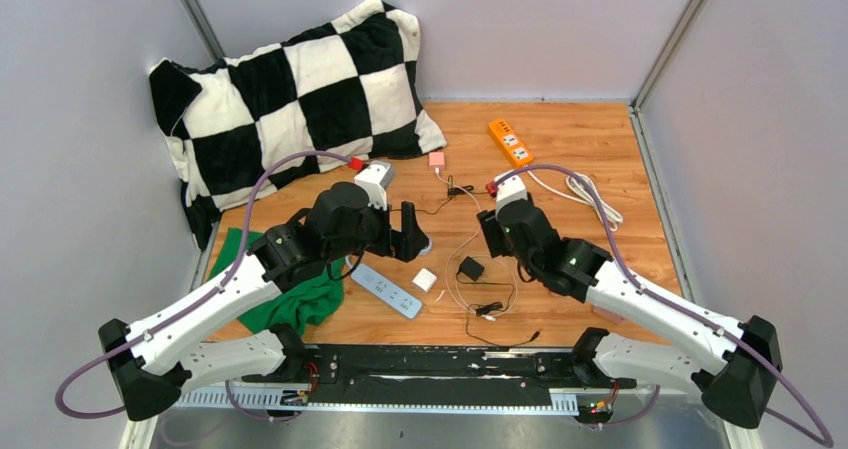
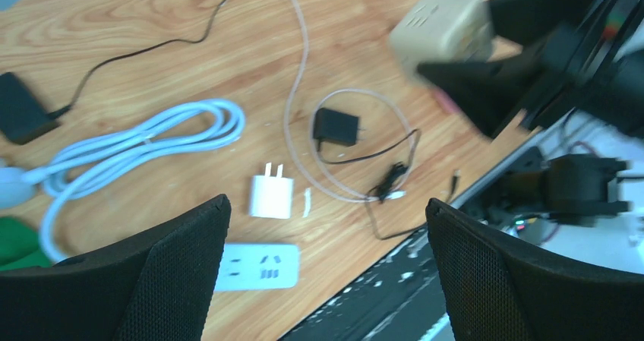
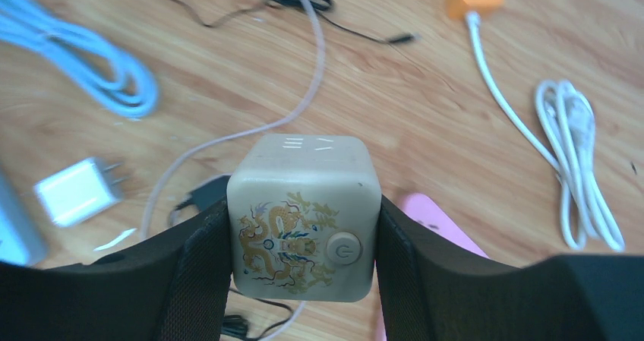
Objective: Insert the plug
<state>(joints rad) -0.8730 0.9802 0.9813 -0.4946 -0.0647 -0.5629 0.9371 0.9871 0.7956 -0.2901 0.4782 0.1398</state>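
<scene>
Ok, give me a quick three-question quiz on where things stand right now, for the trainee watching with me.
1. True or false: the left fingers stand open and hold nothing.
2. What do the right fingers grip? A) the black adapter B) the beige cube with a dragon print C) the orange power strip
3. Fill in: in the left wrist view, the white charger lies right beside the white ___.

Key: 1 true. 2 B. 3 power strip: the white power strip lies just below the charger in that view.
</scene>
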